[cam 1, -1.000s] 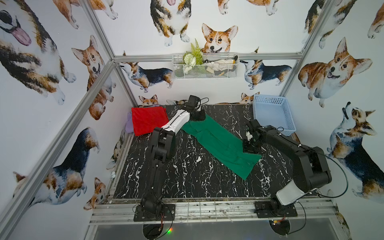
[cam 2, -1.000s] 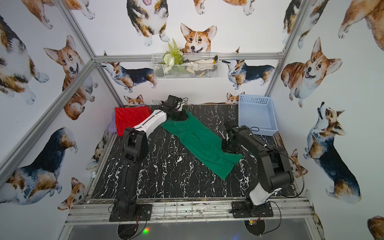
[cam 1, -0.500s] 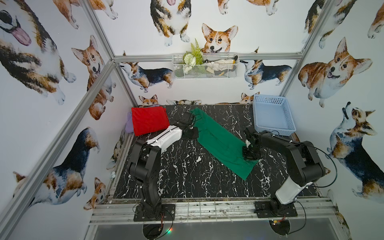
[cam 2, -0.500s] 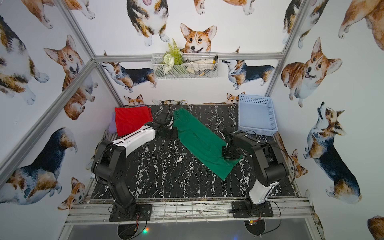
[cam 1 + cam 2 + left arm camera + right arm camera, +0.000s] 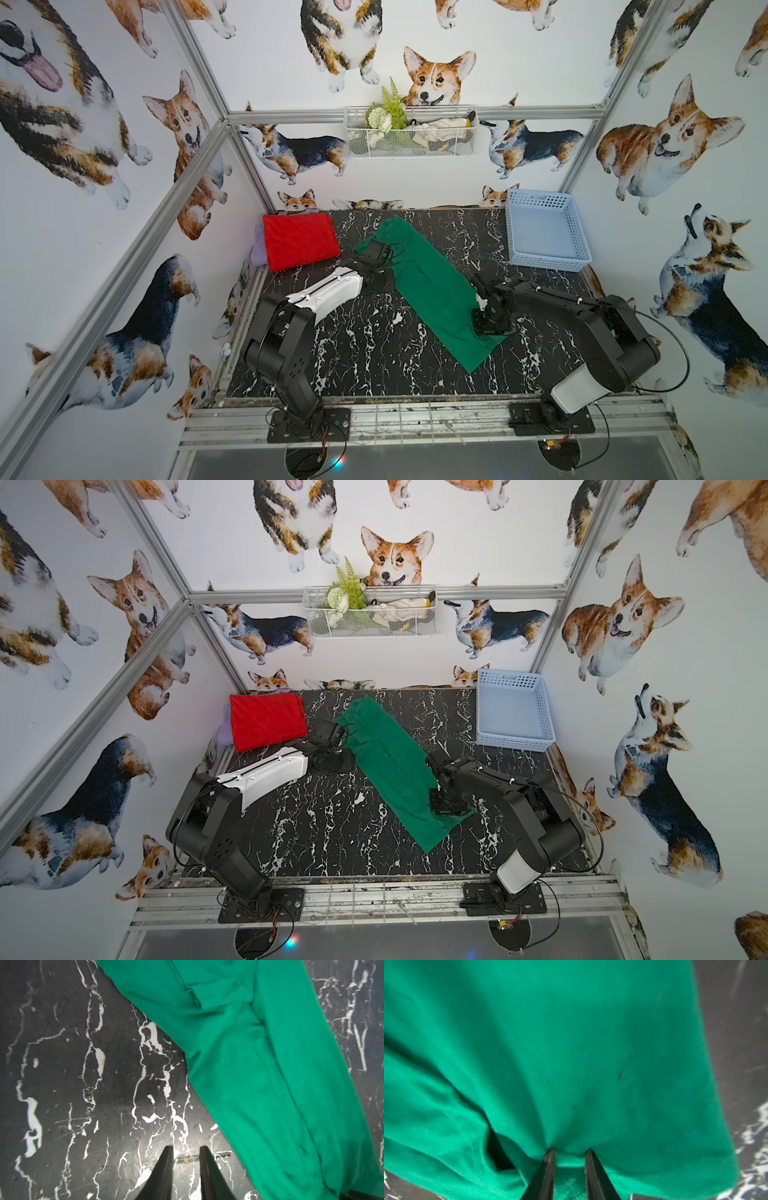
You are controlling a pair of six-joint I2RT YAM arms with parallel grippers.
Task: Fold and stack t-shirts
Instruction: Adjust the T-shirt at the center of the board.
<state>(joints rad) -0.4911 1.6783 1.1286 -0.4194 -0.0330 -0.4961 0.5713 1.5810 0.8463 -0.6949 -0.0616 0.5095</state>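
Half done: red t-shirt (image 5: 299, 241) folded, green t-shirt (image 5: 424, 282) only a long strip, not stacked. Pinching nothing with left claw (image 5: 185, 1147) or right claw (image 5: 570, 1150), both slightly spread.

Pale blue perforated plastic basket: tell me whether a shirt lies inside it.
No, the pale blue perforated plastic basket shows only its own bare floor.

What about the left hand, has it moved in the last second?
Yes. The left hand has pulled back toward its base, from the far end of the green t-shirt to beside its left edge.
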